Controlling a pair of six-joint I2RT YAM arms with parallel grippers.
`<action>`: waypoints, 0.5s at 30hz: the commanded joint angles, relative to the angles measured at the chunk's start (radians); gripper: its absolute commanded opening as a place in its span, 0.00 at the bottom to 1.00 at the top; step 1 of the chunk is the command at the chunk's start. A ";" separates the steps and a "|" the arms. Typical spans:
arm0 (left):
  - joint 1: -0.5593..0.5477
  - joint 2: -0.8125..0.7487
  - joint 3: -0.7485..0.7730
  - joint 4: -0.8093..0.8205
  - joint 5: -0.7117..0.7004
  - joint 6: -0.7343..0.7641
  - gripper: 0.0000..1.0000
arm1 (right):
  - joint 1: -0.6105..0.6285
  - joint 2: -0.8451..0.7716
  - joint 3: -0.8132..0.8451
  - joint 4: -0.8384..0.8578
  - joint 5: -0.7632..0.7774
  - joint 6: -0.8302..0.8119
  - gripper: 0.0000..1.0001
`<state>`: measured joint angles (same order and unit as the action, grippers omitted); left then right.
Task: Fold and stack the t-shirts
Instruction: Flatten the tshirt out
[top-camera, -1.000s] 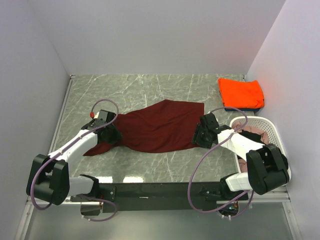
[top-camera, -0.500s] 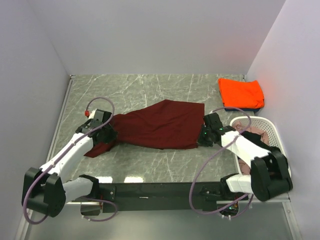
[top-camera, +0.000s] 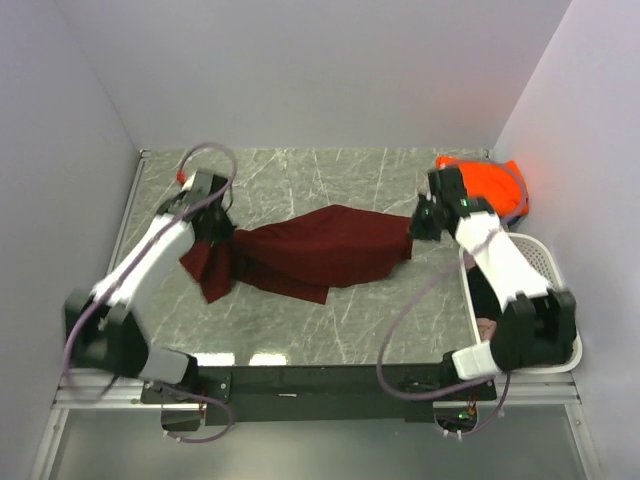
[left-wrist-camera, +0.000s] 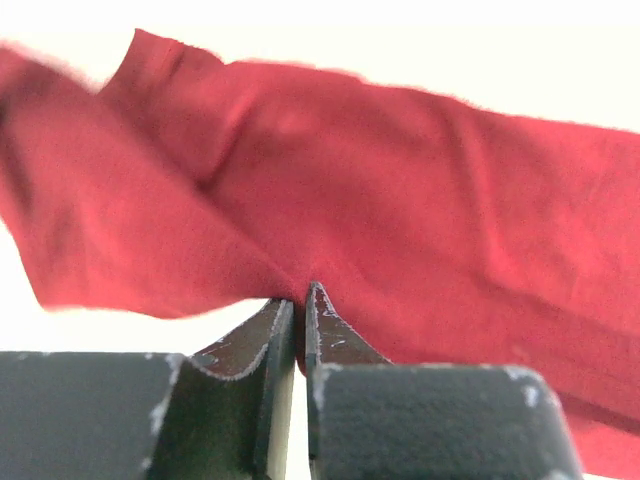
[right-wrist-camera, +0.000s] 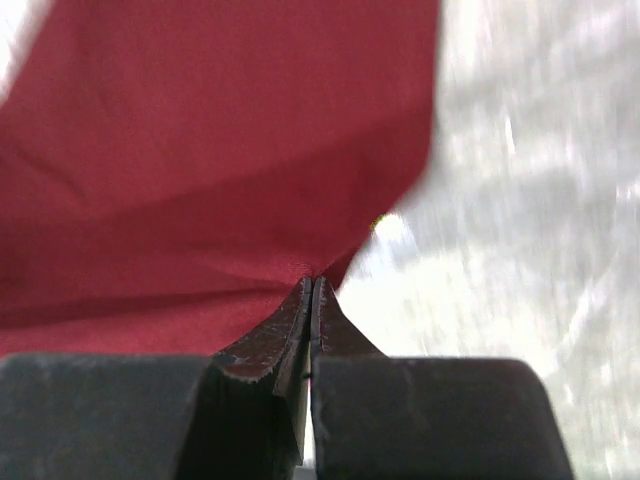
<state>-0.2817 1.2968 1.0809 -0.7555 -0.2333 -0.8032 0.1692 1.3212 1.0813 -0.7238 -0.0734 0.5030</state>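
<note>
Left hand (left-wrist-camera: 300, 297) pinched tight on edge of maroon shirt (top-camera: 320, 255). Cloth spreads ahead of fingertips, one flap hanging below hand toward desk (top-camera: 300, 175). Right hand (right-wrist-camera: 312, 287) clamped on opposite edge, marbled desk showing to its right. Shirt stretches between hands, middle lying on desk. Orange shirt (top-camera: 497, 190) folded just beyond right hand, partly hidden by arm. Basket (top-camera: 548, 268) to right of right hand, beside its arm, pink cloth (top-camera: 487, 328) inside.

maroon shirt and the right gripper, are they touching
Touching. The right wrist view shows the right gripper shut, with a fold of the maroon shirt pinched between its tips.
</note>
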 joint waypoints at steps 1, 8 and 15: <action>0.021 0.235 0.230 0.064 -0.008 0.120 0.11 | -0.022 0.216 0.179 0.053 0.026 -0.032 0.03; 0.049 0.493 0.507 0.088 -0.003 0.122 0.29 | -0.019 0.314 0.286 0.269 0.077 0.048 0.34; 0.061 0.293 0.338 0.142 -0.027 0.102 0.78 | 0.065 0.202 0.112 0.356 -0.022 -0.053 0.48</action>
<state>-0.2295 1.7504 1.4681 -0.6449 -0.2375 -0.6968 0.1886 1.6001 1.2552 -0.4347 -0.0460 0.5022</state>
